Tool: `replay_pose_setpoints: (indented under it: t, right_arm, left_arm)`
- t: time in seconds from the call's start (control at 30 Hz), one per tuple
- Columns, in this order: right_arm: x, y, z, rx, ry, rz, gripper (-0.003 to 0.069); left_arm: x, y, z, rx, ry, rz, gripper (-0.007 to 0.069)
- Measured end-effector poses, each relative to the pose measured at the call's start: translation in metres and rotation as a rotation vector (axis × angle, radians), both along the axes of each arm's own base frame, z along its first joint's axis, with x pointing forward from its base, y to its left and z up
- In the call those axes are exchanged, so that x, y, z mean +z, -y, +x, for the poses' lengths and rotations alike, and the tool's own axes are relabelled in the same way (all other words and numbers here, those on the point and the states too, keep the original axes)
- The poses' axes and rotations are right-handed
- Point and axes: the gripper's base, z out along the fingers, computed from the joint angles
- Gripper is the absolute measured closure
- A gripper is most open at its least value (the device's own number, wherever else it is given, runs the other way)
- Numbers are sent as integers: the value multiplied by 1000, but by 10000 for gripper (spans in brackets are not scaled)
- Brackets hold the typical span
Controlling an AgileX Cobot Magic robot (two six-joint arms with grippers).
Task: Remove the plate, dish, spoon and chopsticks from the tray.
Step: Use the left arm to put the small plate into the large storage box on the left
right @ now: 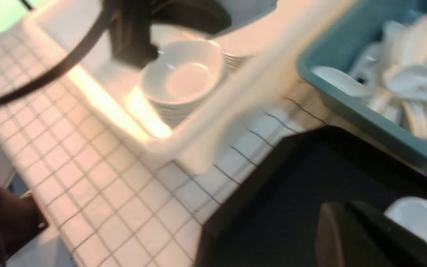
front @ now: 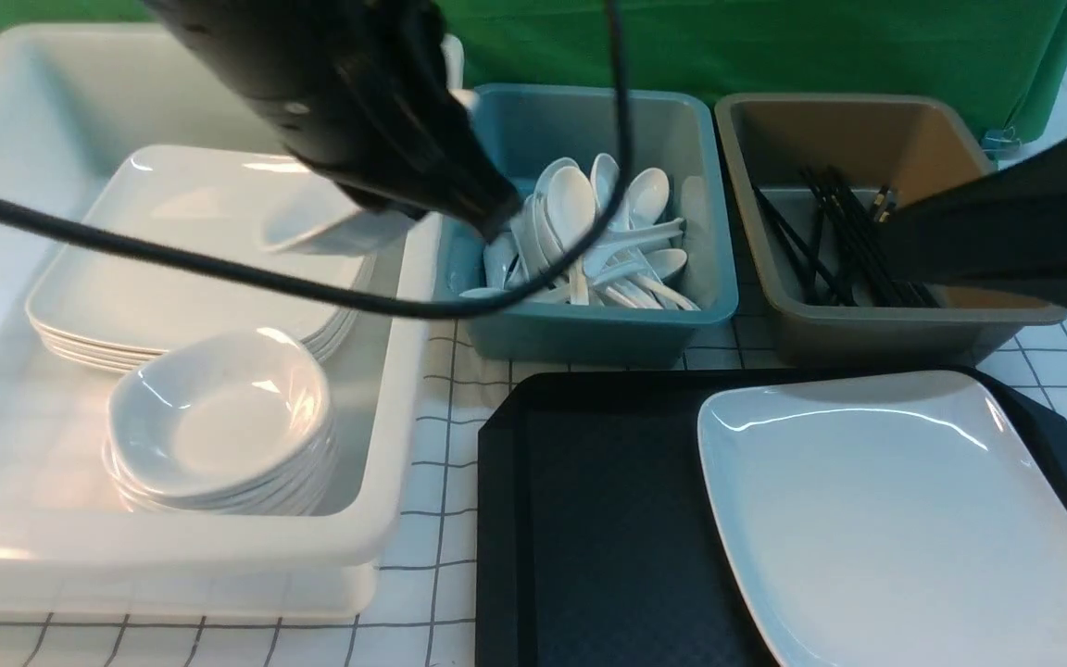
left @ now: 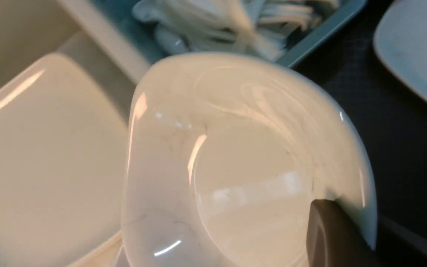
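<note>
My left gripper (front: 422, 208) is shut on the rim of a small white dish (front: 330, 232), which hangs tilted above the white tub. That dish (left: 235, 167) fills the left wrist view, with one finger (left: 332, 230) lying on its inner side. The large white plate (front: 904, 519) lies on the right part of the black tray (front: 589, 519). No spoon or chopsticks show on the tray. My right gripper (front: 890, 250) is shut and empty, hovering at the brown tub; its closed fingers (right: 341, 209) show above the tray.
The white tub (front: 385, 445) holds a stack of large plates (front: 172, 250) and a stack of small dishes (front: 219, 417). Behind the tray, a teal tub (front: 589, 324) holds several spoons (front: 589, 232) and a brown tub (front: 867, 329) holds black chopsticks (front: 830, 241).
</note>
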Motion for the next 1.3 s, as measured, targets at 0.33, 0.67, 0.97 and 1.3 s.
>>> replay_pose_setpoints:
  t: [0.33, 0.67, 0.97, 1.3]
  right_arm:
    - [0, -74, 9, 224, -21, -63, 653]
    - [4, -92, 17, 250, 12, -91, 653]
    - [4, -92, 18, 235, 19, -93, 653]
    - [2, -89, 22, 200, 38, -139, 653]
  left_arm:
    - [-75, -53, 7, 245, -154, 42, 604]
    - [-124, -61, 8, 254, -159, 0, 592]
    - [-124, -62, 8, 282, -157, -8, 340]
    - [-65, -62, -6, 322, -139, -133, 211]
